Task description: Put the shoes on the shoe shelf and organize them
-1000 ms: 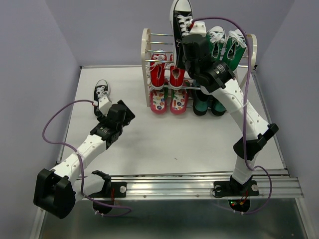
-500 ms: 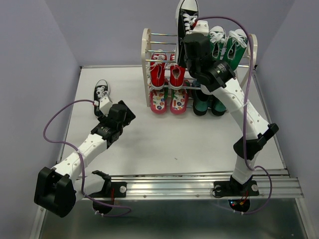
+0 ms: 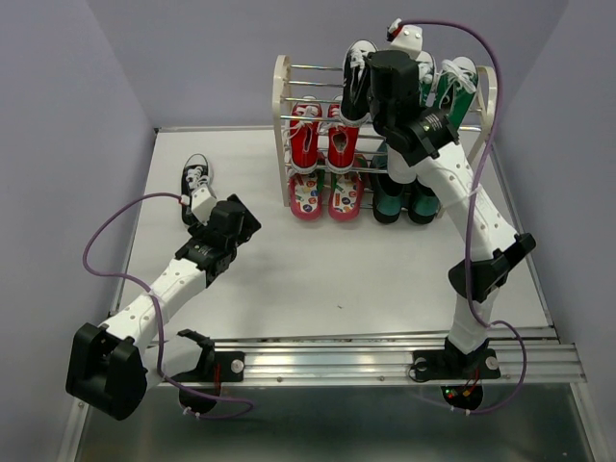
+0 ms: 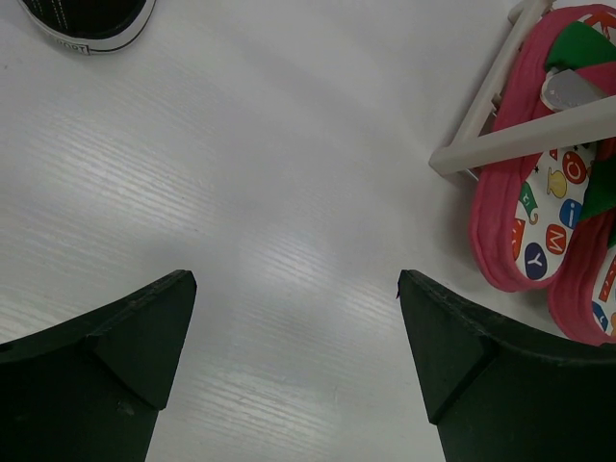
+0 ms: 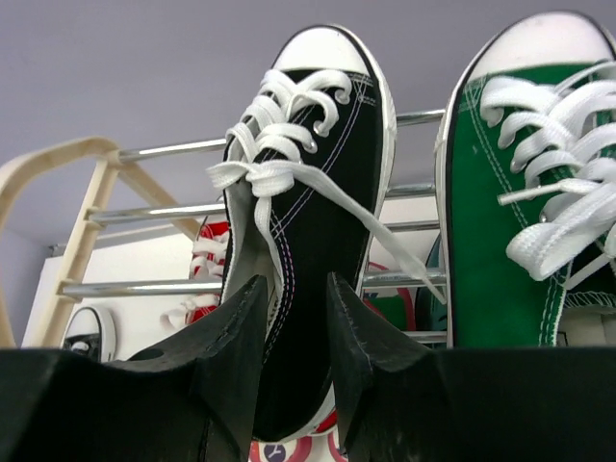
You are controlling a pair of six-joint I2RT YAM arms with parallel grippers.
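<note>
My right gripper (image 5: 296,289) is letting go of a black-white sneaker (image 5: 308,192) on the top tier of the shoe shelf (image 3: 282,106), left of the green-and-white sneakers (image 3: 452,82); it shows in the top view (image 3: 354,82) too. The red sneakers (image 3: 322,140) sit on the middle tier, the flip-flops (image 3: 325,197) on the bottom. The second black-white sneaker (image 3: 196,175) lies on the table at the far left, its heel at the top of the left wrist view (image 4: 91,21). My left gripper (image 4: 296,298) is open and empty above the table, near that shoe.
Dark green boots (image 3: 402,200) stand at the shelf's bottom right. The flip-flops (image 4: 549,202) and the shelf's cream frame foot (image 4: 520,140) show at the right of the left wrist view. Purple cables loop from both arms. Grey walls enclose the white table (image 3: 318,260).
My right gripper has begun to let go of the black-white sneaker, which has come down onto the top tier and tilted over it. The left arm has not moved.
</note>
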